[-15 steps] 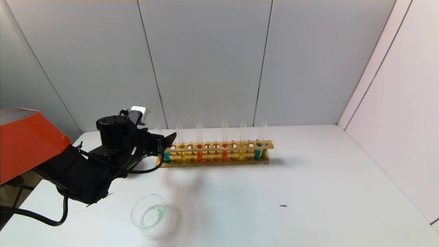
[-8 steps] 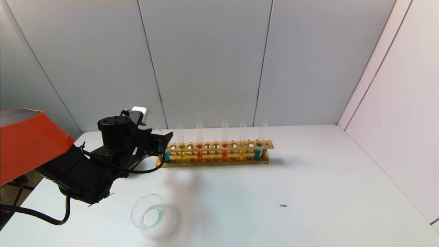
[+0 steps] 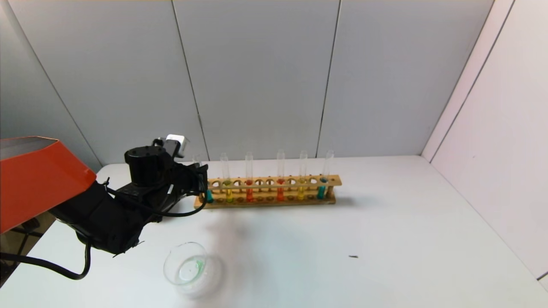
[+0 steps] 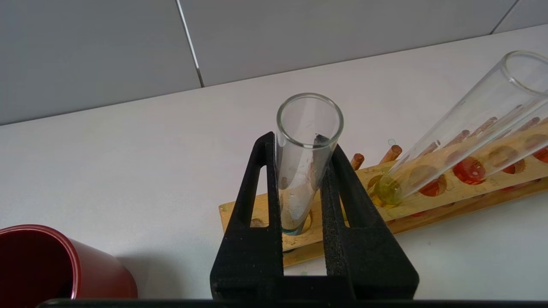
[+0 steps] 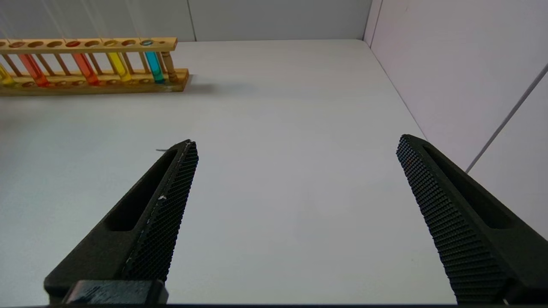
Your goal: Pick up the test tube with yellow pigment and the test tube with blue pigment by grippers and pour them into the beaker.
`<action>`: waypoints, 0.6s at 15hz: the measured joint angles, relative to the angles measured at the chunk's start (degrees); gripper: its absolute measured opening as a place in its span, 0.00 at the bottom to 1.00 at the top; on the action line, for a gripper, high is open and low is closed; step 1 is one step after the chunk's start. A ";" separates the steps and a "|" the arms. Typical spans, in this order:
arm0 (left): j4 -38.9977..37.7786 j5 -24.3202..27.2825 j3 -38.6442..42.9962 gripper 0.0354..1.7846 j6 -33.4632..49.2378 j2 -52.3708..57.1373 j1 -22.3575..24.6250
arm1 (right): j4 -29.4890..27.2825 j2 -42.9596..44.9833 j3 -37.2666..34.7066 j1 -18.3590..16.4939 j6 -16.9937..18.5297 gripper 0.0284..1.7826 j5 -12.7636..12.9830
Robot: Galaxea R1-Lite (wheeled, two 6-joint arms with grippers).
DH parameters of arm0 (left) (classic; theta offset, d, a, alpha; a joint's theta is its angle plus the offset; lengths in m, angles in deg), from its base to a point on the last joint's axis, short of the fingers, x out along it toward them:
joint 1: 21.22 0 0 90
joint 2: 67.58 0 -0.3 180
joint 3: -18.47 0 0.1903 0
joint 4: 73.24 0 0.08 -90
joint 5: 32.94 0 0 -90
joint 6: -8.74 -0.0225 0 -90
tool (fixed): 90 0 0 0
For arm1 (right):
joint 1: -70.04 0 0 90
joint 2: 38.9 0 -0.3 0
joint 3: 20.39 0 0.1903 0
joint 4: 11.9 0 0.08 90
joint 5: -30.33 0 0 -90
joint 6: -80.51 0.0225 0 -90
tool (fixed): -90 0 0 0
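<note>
A wooden rack (image 3: 336, 179) at the back of the table holds several tubes. The test tube with blue pigment (image 3: 208, 195) stands in its left end hole. My left gripper (image 3: 201, 177) is shut on this tube (image 4: 299, 171), and in the left wrist view the gripper (image 4: 302, 143) has a finger touching each side of the glass. The test tube with yellow pigment (image 3: 229, 193) stands next to it and also shows in the left wrist view (image 4: 449, 141). The beaker (image 3: 186, 267) sits near the front with a green trace inside. My right gripper (image 5: 296, 141) is open over bare table.
Orange-red tubes (image 3: 249, 193), a second yellow tube (image 3: 301, 191) and a second blue tube (image 3: 322, 189) stand further right in the rack. A dark red cup (image 4: 43, 265) stands left of the rack end. A small dark speck (image 3: 353, 256) lies on the table.
My left gripper's fingers have closed in round the leftmost blue tube, and the arm has barely moved. The tube still stands in its hole.
</note>
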 joint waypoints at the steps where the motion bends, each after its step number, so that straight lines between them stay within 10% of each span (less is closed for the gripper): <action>1: 0.00 0.00 0.00 0.15 0.05 0.00 0.02 | -0.02 0.00 0.00 0.00 0.01 0.95 0.00; 9: 1.60 -0.07 0.00 0.15 -0.12 1.33 -0.04 | -0.02 0.00 0.00 0.00 0.01 0.95 0.00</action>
